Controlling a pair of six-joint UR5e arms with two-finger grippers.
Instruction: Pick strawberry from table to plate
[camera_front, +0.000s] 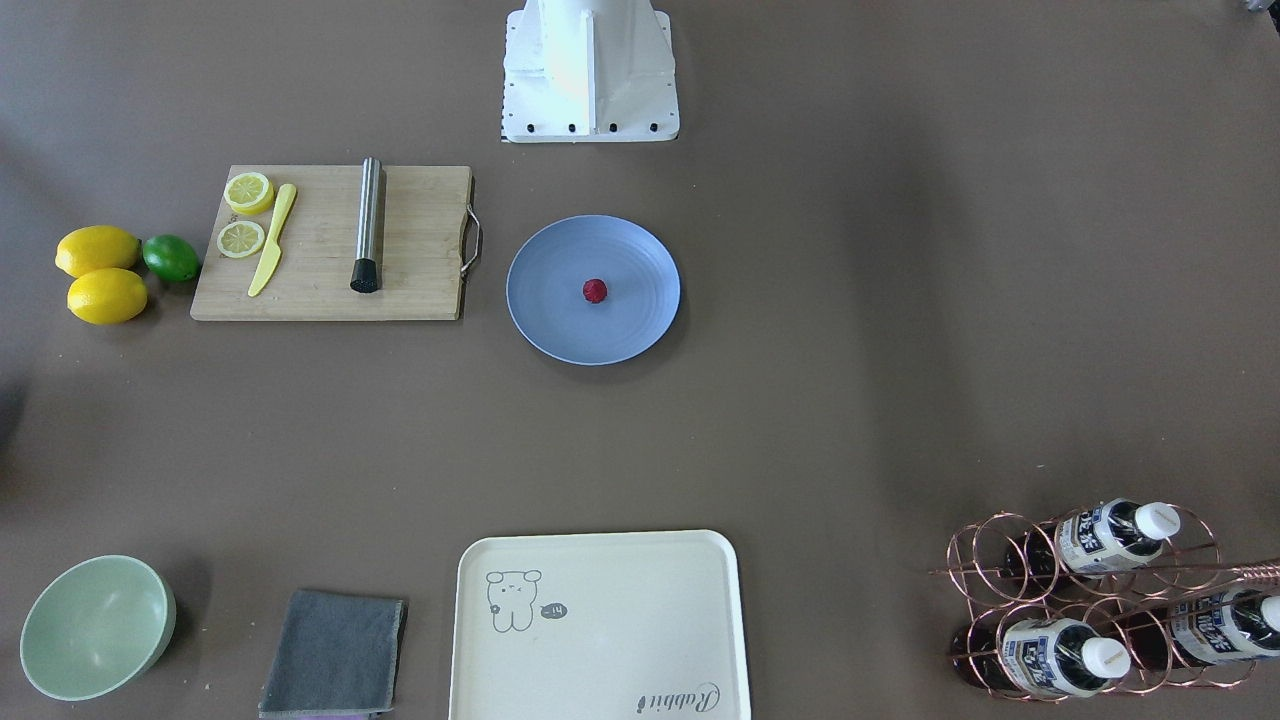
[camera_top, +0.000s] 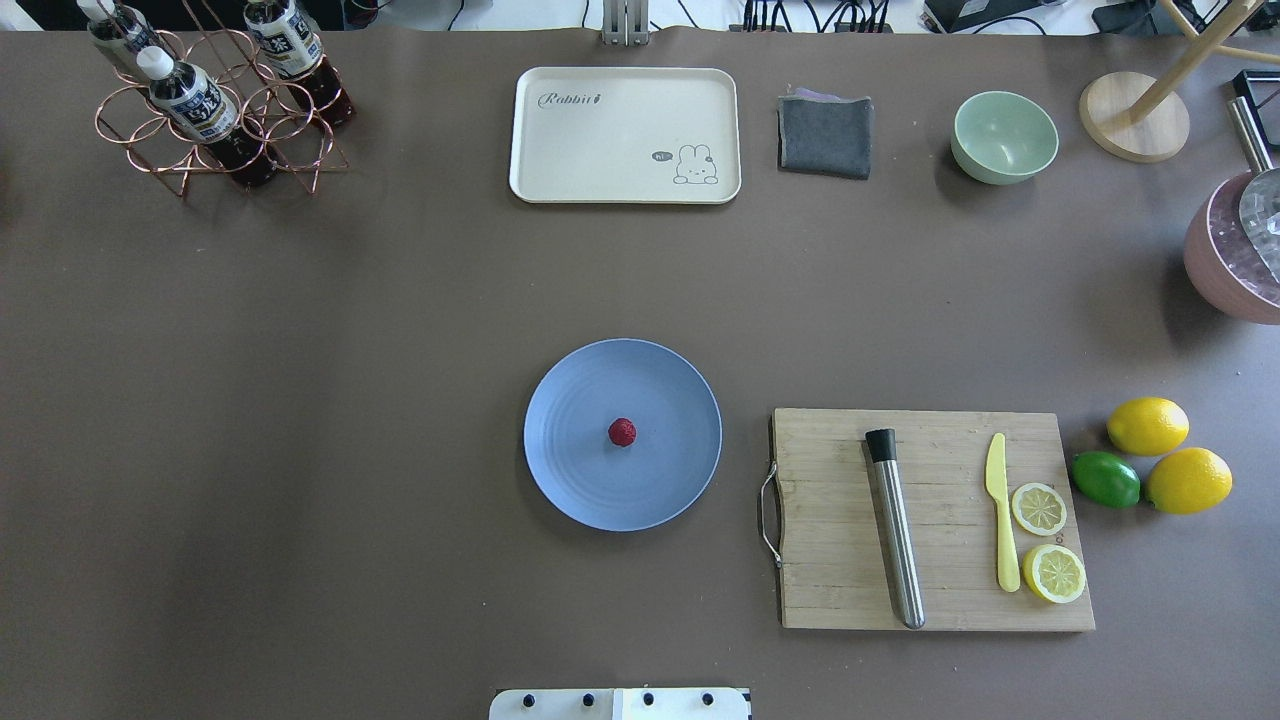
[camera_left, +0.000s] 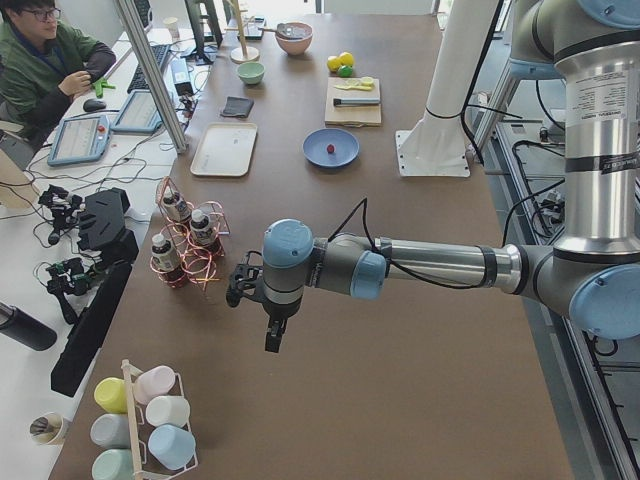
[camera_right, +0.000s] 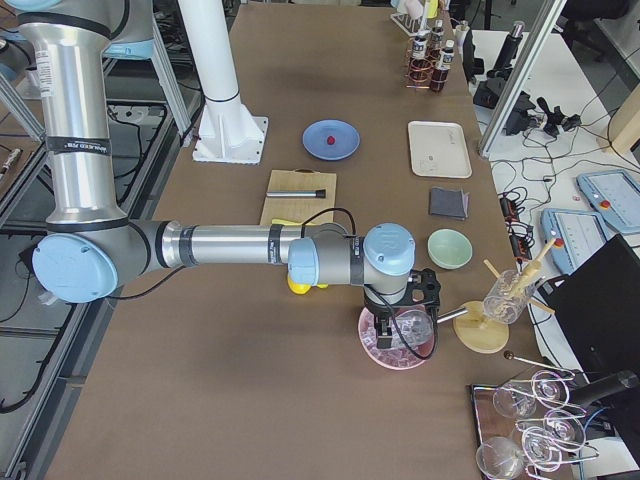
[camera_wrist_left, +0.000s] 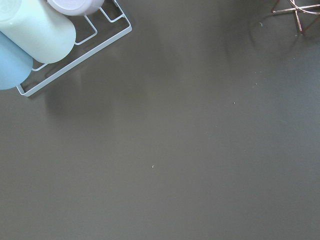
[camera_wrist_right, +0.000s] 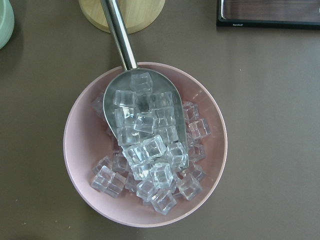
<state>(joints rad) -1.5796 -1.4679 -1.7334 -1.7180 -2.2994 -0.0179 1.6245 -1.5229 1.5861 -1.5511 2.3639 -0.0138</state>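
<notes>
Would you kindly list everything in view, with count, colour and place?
strawberry: one, dark red, on the plate
plate: one, blue-grey, central on the table
cutting board: one, wooden, beside the plate
muddler: one, steel, on the board
knife: one, yellow, on the board
cut lemons: two, yellow, on the board
lemons: two, yellow, beyond the board
lime: one, green, beside the lemons
tray: one, cream, far edge
cloth: one, grey, beside the tray
bowl: one, pale green, beside the cloth
bottles: three, dark, in a copper rack
ice bowl: one, pink, holding a scoop
left gripper: one, black, above bare table
right gripper: one, black, above the ice bowl
</notes>
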